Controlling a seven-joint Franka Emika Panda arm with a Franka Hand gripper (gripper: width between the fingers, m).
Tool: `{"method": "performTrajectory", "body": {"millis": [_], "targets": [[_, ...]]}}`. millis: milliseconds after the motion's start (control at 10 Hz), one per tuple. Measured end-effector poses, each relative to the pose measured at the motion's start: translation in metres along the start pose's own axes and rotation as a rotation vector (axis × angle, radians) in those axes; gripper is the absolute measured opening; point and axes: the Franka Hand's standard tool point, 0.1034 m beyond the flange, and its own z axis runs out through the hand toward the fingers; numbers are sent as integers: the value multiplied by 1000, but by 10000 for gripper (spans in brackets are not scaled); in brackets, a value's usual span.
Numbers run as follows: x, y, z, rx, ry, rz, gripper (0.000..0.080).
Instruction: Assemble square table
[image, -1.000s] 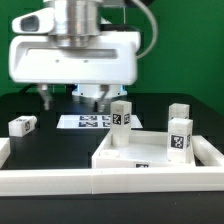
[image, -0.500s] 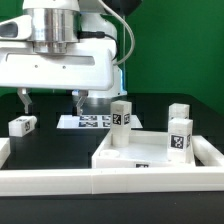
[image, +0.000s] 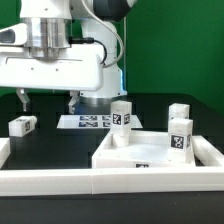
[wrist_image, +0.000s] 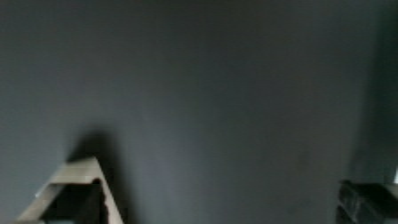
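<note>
The white square tabletop lies rim-up at the exterior view's right. Three white tagged legs stand upright on it: one at the back-left corner, one at the back right, one at the front right. A fourth leg lies loose on the black table at the left. My gripper hangs above the table between the loose leg and the tabletop, jaws wide apart and empty. The wrist view shows only dark table between one finger and the other at the frame's edge.
The marker board lies flat behind the tabletop, just right of my fingers. The long white border wall runs along the front edge and turns up at the far left.
My gripper and hand have moved toward the exterior view's left, from above the marker board toward the loose leg. The parts have not moved.
</note>
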Motion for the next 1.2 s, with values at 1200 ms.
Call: {"method": "performTrajectory", "body": {"millis": [1200], "targets": [[-50,83,21,22,-82,86,648]]}}
